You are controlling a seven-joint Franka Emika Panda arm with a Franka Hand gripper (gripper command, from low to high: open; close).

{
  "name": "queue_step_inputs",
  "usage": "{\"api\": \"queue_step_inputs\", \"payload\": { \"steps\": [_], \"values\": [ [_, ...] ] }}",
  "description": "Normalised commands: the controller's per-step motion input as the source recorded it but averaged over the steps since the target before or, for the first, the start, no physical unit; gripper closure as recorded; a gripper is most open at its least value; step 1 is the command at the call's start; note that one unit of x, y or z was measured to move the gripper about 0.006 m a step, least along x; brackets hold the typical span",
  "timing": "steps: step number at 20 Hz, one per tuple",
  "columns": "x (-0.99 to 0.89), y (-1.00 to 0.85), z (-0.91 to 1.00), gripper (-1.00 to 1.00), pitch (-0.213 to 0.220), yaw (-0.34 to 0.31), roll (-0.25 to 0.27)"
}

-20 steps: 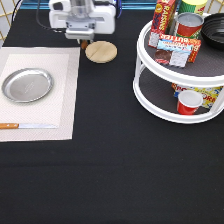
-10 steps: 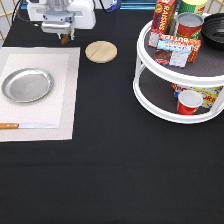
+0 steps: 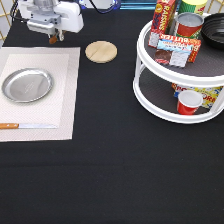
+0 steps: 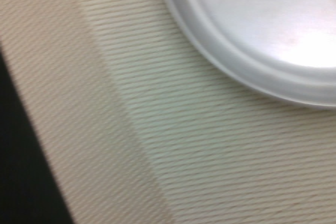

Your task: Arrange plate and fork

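Gripper hovers beyond placemat's top edge.

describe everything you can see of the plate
The plate is round, shiny silver metal with a raised rim and a flat, bare middle. It lies flat on the cream woven placemat at the exterior view's left, above the knife, not touching it. Nothing rests on it. The gripper hangs above the placemat's top edge, apart from it.

Shiny metal plate, ribbed cloth placemat
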Motion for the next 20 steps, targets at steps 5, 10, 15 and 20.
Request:
{"api": "queue_step_inputs", "payload": {
  "steps": [5,10,15,20],
  "values": [
    [-0.01,-0.4,-0.01,1.0,-0.004,-0.226,0.0],
    [-0.03,-0.26,-0.15,1.0,-0.043,-0.28,0.0],
    [-0.07,-0.16,-0.19,1.0,-0.047,-0.322,0.0],
    [-0.02,-0.31,-0.09,1.0,-0.022,-0.26,0.0]
  ]
}}
